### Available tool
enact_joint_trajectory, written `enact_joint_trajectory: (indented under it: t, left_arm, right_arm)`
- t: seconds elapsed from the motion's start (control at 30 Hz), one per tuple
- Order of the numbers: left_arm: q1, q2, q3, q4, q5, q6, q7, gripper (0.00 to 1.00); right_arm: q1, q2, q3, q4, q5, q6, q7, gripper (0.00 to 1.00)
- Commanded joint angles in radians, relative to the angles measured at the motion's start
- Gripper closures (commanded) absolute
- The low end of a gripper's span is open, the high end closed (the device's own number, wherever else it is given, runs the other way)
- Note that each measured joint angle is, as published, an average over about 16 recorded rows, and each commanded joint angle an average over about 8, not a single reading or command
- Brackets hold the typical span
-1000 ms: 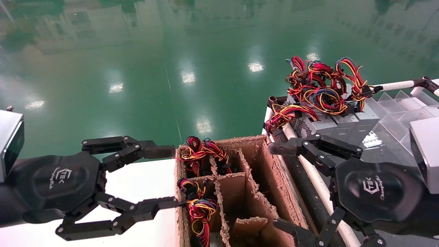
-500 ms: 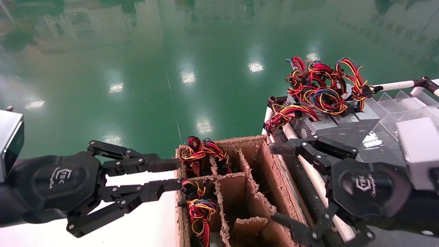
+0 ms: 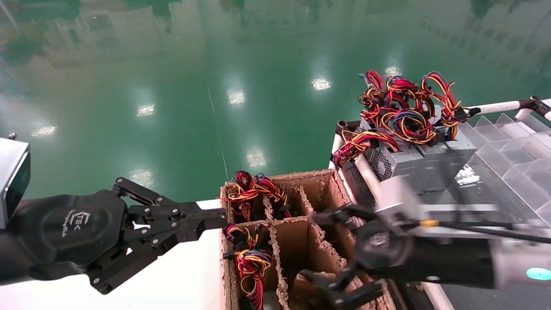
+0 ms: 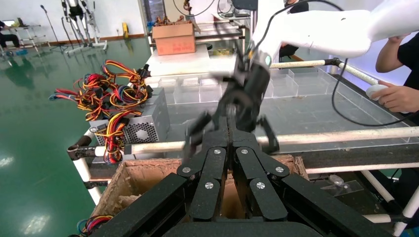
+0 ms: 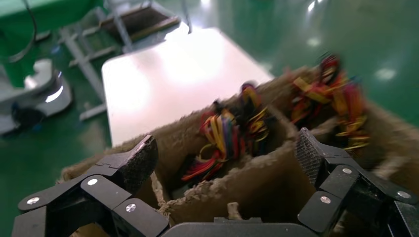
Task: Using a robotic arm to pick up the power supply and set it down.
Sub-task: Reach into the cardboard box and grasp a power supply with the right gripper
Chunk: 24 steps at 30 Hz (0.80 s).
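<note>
Two power supplies sit in the left compartments of the cardboard box (image 3: 327, 185); only their wire bundles show, one at the back (image 3: 254, 191) and one nearer (image 3: 247, 258). More grey power supplies (image 3: 409, 159) with tangled wires lie on the rack to the right. My right gripper (image 3: 316, 247) hangs open over the box's middle compartments with nothing between its fingers. In the right wrist view the right gripper (image 5: 225, 158) straddles a cardboard divider, with a wire bundle (image 5: 225, 133) just beyond it. My left gripper (image 3: 217, 217) is shut and empty, its tips at the box's left wall.
A white table (image 3: 189, 275) lies left of the box. Clear plastic trays (image 3: 512, 146) and a white rail (image 3: 495, 106) fill the rack on the right. A person's hand (image 4: 398, 96) rests at the rack's far side. Green floor lies beyond.
My left gripper has closed from wide open to shut. My right arm has swung left from the rack side to over the box, still open.
</note>
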Motion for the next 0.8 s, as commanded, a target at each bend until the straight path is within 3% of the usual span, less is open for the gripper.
enact_joint_trajectory:
  t: [0.03, 0.23, 0.27, 0.3, 0.53, 0.6, 0.8]
  left_arm:
    - [0.000, 0.000, 0.000, 0.000, 0.000, 0.000, 0.000, 0.93]
    - [0.000, 0.000, 0.000, 0.000, 0.000, 0.000, 0.000, 0.19]
    - [0.000, 0.000, 0.000, 0.000, 0.000, 0.000, 0.000, 0.08]
    - [0.000, 0.000, 0.000, 0.000, 0.000, 0.000, 0.000, 0.01]
    - [0.000, 0.000, 0.000, 0.000, 0.000, 0.000, 0.000, 0.00]
    - [0.000, 0.000, 0.000, 0.000, 0.000, 0.000, 0.000, 0.00]
    - [0.000, 0.000, 0.000, 0.000, 0.000, 0.000, 0.000, 0.00]
  right_arm:
    - [0.026, -0.039, -0.036, -0.011, -0.052, 0.004, 0.017, 0.00]
    - [0.065, -0.129, -0.099, -0.042, -0.154, 0.034, 0.037, 0.00]
    - [0.070, -0.140, -0.106, -0.048, -0.164, 0.039, 0.038, 0.01]
    - [0.073, -0.150, -0.111, -0.055, -0.172, 0.043, 0.040, 0.08]
    - [0.094, -0.215, -0.136, -0.124, -0.202, 0.058, 0.042, 0.92]
    - [0.099, -0.231, -0.142, -0.147, -0.207, 0.059, 0.038, 1.00]
    - [0.106, -0.262, -0.153, -0.200, -0.220, 0.059, 0.016, 1.00]
